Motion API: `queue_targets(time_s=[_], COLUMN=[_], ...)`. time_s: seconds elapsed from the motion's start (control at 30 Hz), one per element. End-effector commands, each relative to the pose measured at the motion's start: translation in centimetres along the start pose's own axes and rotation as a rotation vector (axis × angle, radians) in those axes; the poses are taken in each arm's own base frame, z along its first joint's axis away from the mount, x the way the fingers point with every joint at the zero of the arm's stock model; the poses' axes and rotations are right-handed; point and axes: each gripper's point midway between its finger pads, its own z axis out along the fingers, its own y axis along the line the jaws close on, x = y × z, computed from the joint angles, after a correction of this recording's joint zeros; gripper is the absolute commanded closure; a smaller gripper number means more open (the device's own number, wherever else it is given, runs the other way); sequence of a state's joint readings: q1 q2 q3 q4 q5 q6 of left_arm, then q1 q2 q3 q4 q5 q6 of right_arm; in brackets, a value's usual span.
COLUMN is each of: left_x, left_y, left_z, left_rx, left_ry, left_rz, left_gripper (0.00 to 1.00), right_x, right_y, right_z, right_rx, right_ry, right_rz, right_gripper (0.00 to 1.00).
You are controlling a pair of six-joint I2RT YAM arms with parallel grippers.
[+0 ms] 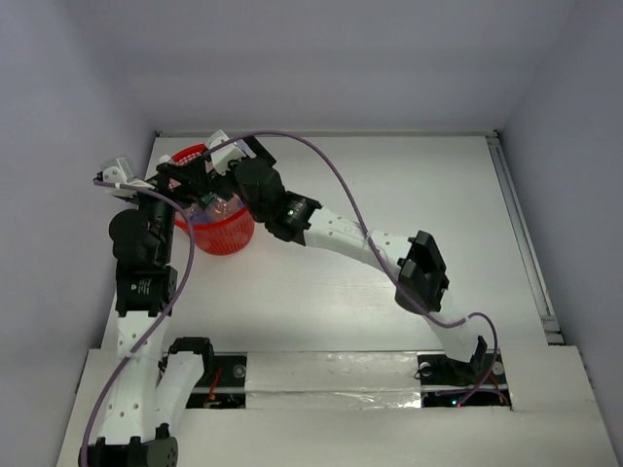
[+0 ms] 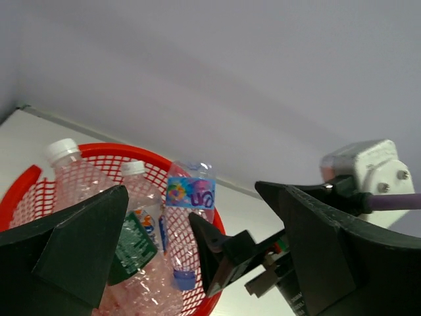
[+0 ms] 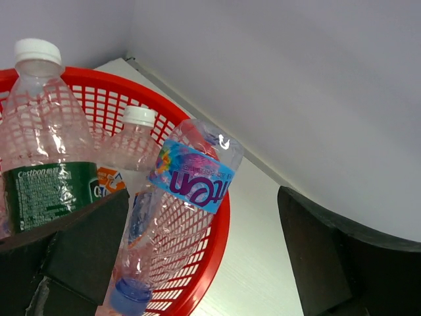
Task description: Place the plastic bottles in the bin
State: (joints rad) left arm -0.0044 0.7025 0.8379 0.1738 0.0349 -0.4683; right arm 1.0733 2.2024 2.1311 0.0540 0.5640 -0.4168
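L gripper (image 2: pixel 191 191) & R gripper (image 3: pixel 204 197) both hang over the bin (image 3: pixel 223 217), which sits far-left on the table (image 1: pixel 389 195); jaws of each are spread wide, gripping nothing. 3 bottles show in the bin: green-label btl (image 3: pixel 46 184) upright w/ white cap, orange-label btl (image 3: pixel 128 151) just beside it, also white cap, & blue-label btl (image 3: pixel 194 174) upside down. Its blue cap (image 3: pixel 128 296) is low against the mesh, its base sticking up above the rim on the R gripper's side.
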Motion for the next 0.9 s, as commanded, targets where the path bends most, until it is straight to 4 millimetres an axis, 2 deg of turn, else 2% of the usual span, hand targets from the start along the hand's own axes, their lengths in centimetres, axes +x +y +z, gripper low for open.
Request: queue_targets(time_s=[0.0,0.07,0.1,0.13,0.2,0.3,0.33,0.37,0.4,0.43,0.47,0.5,0.53,0.57,0.6,0.67,0.7,0.73,0.8,0.83,0.87], left_x=[-5.1,-5.7,-5.8,-6.0,-5.7,-5.3,-5.2,-5.1,-4.9,-4.5,-4.3,-4.0,-3.8,-3.6,-3.1,-2.8,-2.4,-2.6,-2.2,-2.5,-2.7], left_y=[-0.4,0.2,0.4,0.3,0.1,-0.5,-0.7,-1.0,-1.5,-2.1,-2.5,-3.1,-3.4,-3.8,-4.6,-5.3,-5.7,-6.1,-6.3,-6.6,-6.9], left_z=[-1.2,-1.5,-1.6,-1.7,-1.7,-1.5,-1.5,-1.5,-1.5,-1.5,-1.5,-1.5,-1.5,-1.5,-1.8,-2.4,-2.7,-3.3,-3.8,-4.0,-4.1], left_rx=[-0.049,-0.083,-0.093,-0.091,-0.075,-0.033,-0.018,-0.001,0.03,0.066,0.086,0.124,0.14,0.161,0.201,0.241,0.269,0.288,0.297,0.305,0.311], left_ry=[-0.152,-0.174,-0.181,-0.186,-0.182,-0.17,-0.166,-0.163,-0.158,-0.142,-0.135,-0.122,-0.112,-0.1,-0.071,-0.052,-0.032,-0.035,-0.009,-0.008,-0.004], left_rz=[0.006,0.004,0.003,0.001,0.0,0.002,0.001,0.002,0.001,-0.002,-0.008,-0.025,-0.037,-0.049,-0.064,-0.079,-0.088,-0.086,-0.088,-0.082,-0.082], left_gripper=[0.01,0.01,0.01,0.01,0.01,0.01,0.01,0.01,0.01,0.01,0.01,0.01,0.01,0.01,0.01,0.01,0.01,0.01,0.01,0.01,0.01], right_x=[-7.6,-8.4,-8.2,-9.3,-9.7,-9.9,-7.0,-9.0,-9.3,-9.1,-5.5,-8.0,-7.5,-4.4,-5.4,-3.6,-0.9,-0.8,1.8,2.5,3.2], right_y=[-3.7,-4.0,-3.9,-4.7,-5.6,-7.9,-7.3,-10.2,-11.7,-12.7,-12.0,-16.2,-17.4,-17.2,-21.4,-24.1,-24.8,-27.6,-29.2,-30.5,-31.0], right_z=[-2.5,-3.1,-3.3,-4.2,-5.1,-7.6,-8.2,-11.0,-12.6,-14.2,-15.5,-19.8,-21.9,-23.3,-27.9,-31.6,-32.9,-36.4,-38.6,-40.3,-41.0], right_rx=[0.046,0.033,0.023,0.025,0.036,0.075,0.081,0.102,0.13,0.135,0.126,0.15,0.153,0.157,0.198,0.246,0.302,0.332,0.407,0.434,0.458], right_ry=[-0.158,-0.173,-0.17,-0.191,-0.203,-0.215,-0.168,-0.221,-0.259,-0.275,-0.224,-0.322,-0.338,-0.301,-0.384,-0.406,-0.361,-0.423,-0.392,-0.418,-0.415], right_rz=[0.187,0.227,0.24,0.285,0.326,0.425,0.445,0.507,0.564,0.625,0.633,0.728,0.789,0.783,0.863,0.924,0.917,0.986,1.004,1.047,1.062], right_gripper=[0.0,0.0,0.0,0.0,0.0,0.01,0.1,0.18,0.27,0.54,0.69,0.77,0.84,0.84,0.84,0.8,0.78,0.73,0.64,0.49,0.39])
